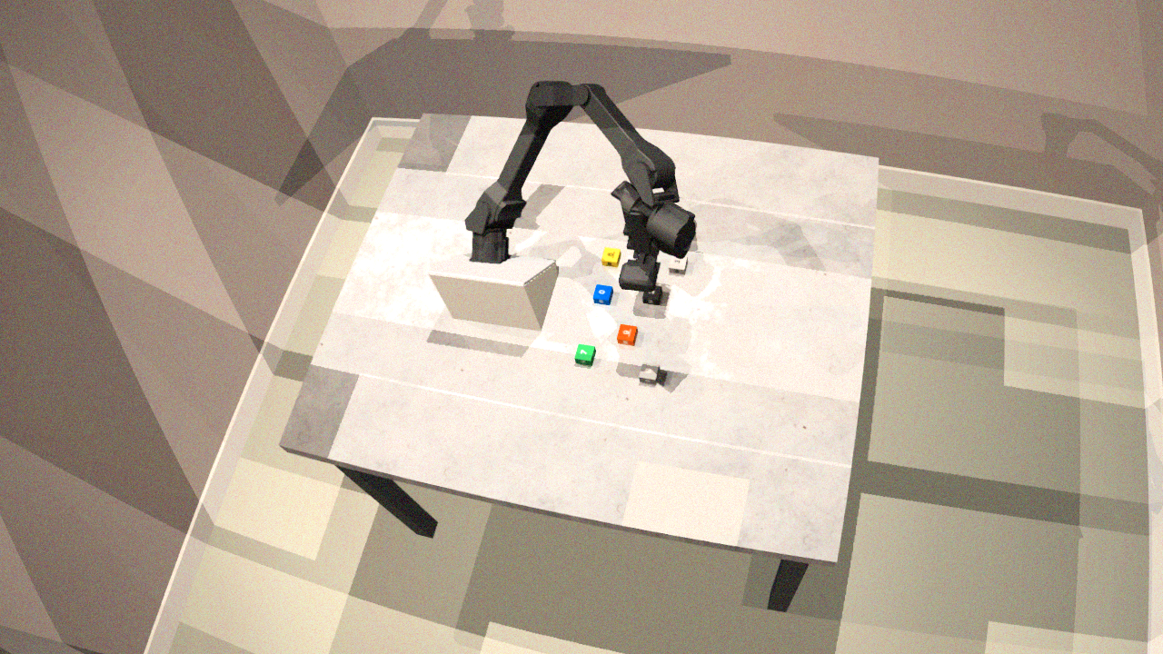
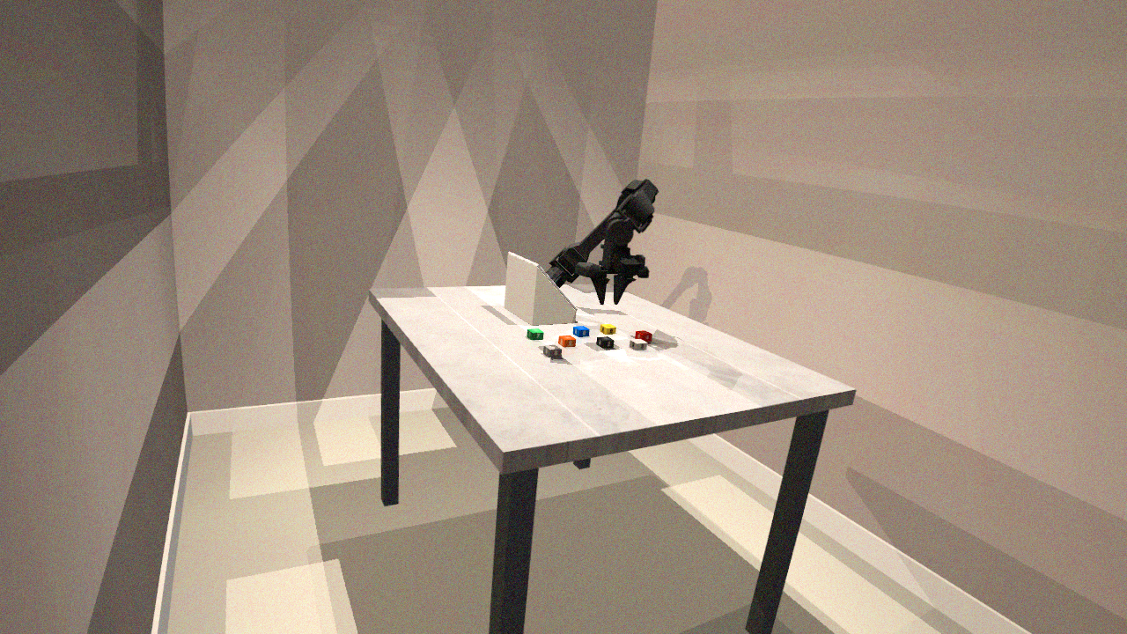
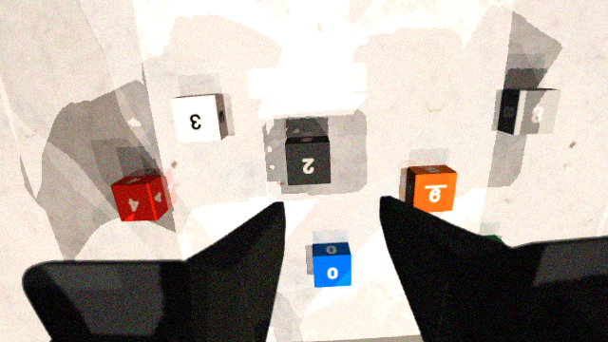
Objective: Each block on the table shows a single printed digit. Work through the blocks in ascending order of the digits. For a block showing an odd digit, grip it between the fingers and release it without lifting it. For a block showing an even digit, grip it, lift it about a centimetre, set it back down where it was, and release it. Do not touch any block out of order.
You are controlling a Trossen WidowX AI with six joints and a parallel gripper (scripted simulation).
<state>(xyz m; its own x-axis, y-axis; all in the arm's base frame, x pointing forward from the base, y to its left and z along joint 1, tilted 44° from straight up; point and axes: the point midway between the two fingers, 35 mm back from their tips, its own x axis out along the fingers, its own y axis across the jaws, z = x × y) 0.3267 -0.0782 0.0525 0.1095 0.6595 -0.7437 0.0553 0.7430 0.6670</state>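
My gripper (image 2: 608, 302) (image 3: 332, 209) is partly open and empty, above the table. The black block 2 (image 1: 651, 295) (image 2: 604, 342) (image 3: 308, 154) lies ahead of the fingertips in the wrist view. The blue block 0 (image 1: 602, 294) (image 2: 580, 331) (image 3: 332, 261) shows between the fingers, below them on the table. White 3 (image 1: 678, 265) (image 2: 637, 344) (image 3: 190, 106) and red 4 (image 2: 644, 335) (image 3: 138, 204) are left in the wrist view. Orange (image 1: 627, 334) (image 2: 566, 340) (image 3: 423, 201) has a barred digit, 6 or 9. The arm hides red in the top view.
A grey block (image 1: 648, 373) (image 2: 552, 351) (image 3: 543, 125), apparently 8, lies at the wrist view's right. Green 7 (image 1: 584, 354) (image 2: 534, 334) is mostly behind a finger there. A yellow block (image 1: 611, 256) (image 2: 607, 328) is outside it. A pale box (image 1: 496, 296) (image 2: 532, 295) stands by the arm's base.
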